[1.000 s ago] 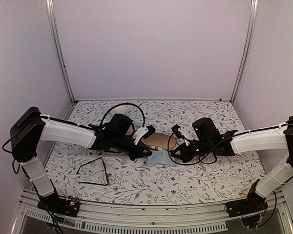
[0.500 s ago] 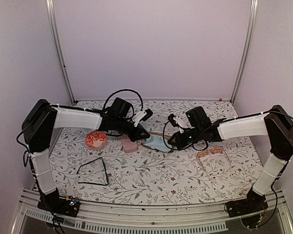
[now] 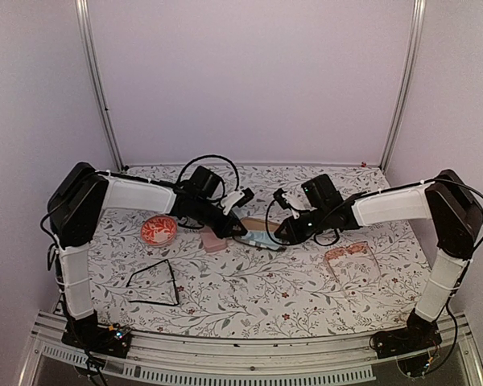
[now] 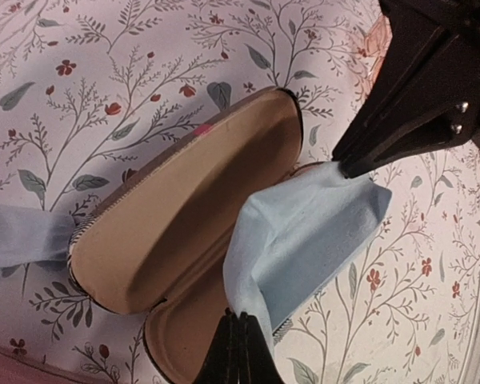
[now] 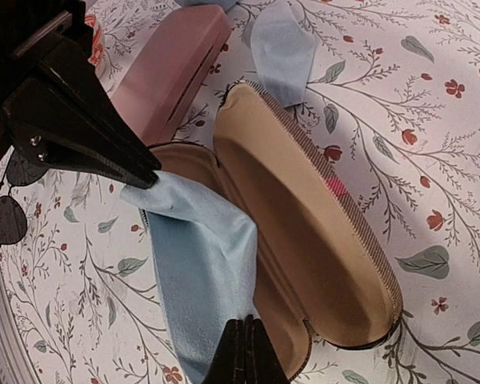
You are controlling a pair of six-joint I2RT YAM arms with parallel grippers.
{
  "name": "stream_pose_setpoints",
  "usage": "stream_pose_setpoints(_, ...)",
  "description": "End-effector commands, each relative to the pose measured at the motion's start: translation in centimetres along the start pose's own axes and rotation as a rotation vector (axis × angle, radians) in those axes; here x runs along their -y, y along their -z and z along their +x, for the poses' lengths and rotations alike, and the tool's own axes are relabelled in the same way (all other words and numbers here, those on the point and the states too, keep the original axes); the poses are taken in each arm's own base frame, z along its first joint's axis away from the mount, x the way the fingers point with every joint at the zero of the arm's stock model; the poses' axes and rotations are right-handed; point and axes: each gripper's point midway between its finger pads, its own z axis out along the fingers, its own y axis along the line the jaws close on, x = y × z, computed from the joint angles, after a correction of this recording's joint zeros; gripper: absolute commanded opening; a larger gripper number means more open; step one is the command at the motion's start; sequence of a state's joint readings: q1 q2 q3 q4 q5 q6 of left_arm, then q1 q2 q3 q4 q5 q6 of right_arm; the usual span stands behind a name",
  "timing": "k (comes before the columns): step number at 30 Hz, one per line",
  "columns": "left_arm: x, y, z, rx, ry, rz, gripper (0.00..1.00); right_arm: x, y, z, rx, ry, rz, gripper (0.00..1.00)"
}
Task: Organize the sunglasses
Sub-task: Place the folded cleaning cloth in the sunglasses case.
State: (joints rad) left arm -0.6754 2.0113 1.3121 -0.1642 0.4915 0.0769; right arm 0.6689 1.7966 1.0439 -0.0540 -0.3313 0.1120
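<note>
The black wire-frame sunglasses (image 3: 153, 283) lie at the front left of the table; both lenses show at the edge of the right wrist view (image 5: 4, 210). The pale pinkish-tan sunglasses (image 3: 352, 264) lie at the right. Both are far from the grippers. My left gripper (image 3: 243, 233) (image 4: 242, 320) and right gripper (image 3: 280, 235) (image 5: 244, 324) face each other. Each is shut on one corner of a light blue cloth (image 3: 259, 240) (image 4: 304, 232) (image 5: 196, 248). The cloth hangs stretched between them over the open brown case (image 3: 258, 223) (image 4: 176, 232) (image 5: 312, 240).
A shut pink case (image 3: 215, 241) (image 5: 170, 76) lies just left of the brown case. A red patterned bowl (image 3: 158, 230) sits further left. A second blue cloth (image 5: 284, 44) (image 4: 16, 240) lies on the table beyond the brown case.
Both arms have stretched toward the back, carrying the blue cloth between them over the open brown case. The bowl, pink case and pale sunglasses have come into view.
</note>
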Motion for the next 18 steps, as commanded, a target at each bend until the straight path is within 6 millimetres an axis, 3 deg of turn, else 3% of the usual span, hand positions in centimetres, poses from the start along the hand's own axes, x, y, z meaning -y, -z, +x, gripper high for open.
stream_pose_setpoints(1, -0.6, 0.1, -0.3, -0.010, 0.014, 0.014, 0.00, 0.1, -0.5, -0.3, -0.014, 0.010, -0.012, 0.00)
stream_pose_setpoints(18, -0.6, -0.3, -0.1, -0.031, 0.051, 0.025, 0.00, 0.6, -1.8, 0.9, -0.078, 0.049, -0.021, 0.00)
